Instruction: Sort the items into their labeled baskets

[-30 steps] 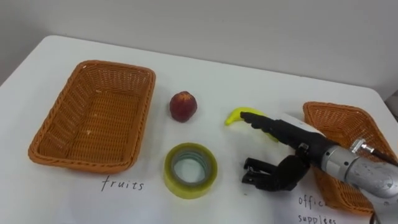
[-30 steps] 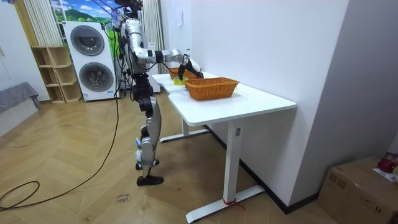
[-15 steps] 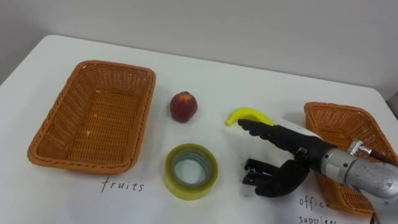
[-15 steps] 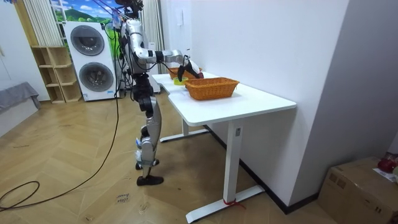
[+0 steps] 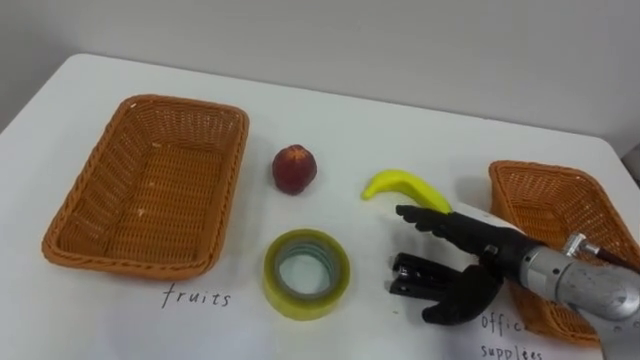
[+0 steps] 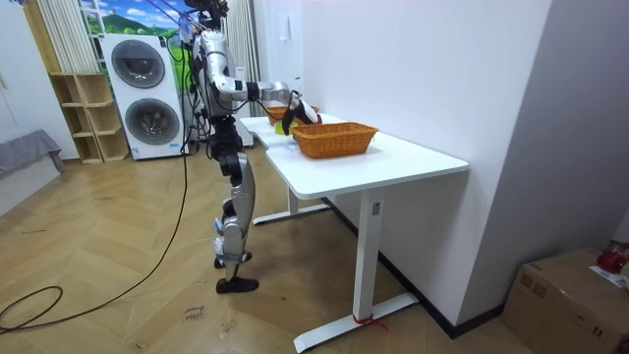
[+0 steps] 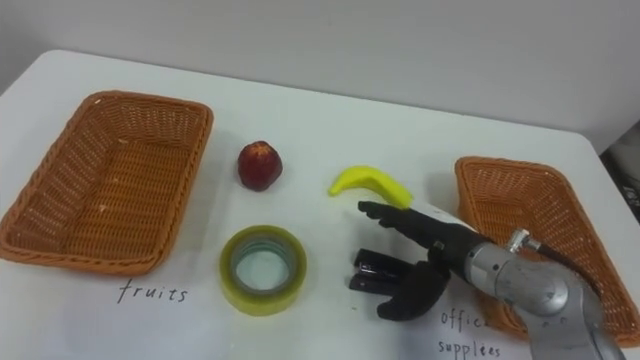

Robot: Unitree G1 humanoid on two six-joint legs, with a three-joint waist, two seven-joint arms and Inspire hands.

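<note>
My right hand (image 5: 478, 245) hovers open over the table's near right. Its fingers (image 5: 430, 220) stretch left, just in front of the yellow banana (image 5: 405, 187), and its thumb hangs below. A small black stapler (image 5: 412, 277) lies under the hand beside the thumb; I cannot tell whether the thumb touches it. A red peach (image 5: 295, 169) sits left of the banana. A yellow tape roll (image 5: 306, 272) lies flat in front of the peach. The fruits basket (image 5: 75, 215) stands on the left and the office supplies basket (image 5: 560, 195) on the right; I see nothing in either.
The white table (image 5: 350, 120) carries handwritten labels in front of each basket. In the room view the robot stands at the table's long front side with its right arm (image 6: 265, 90) held out over it. Washing machines (image 6: 147, 93) stand behind it.
My right hand has drawn back toward the near edge, off the banana, which now shows whole. The fruit, the tape and the baskets have not moved.
</note>
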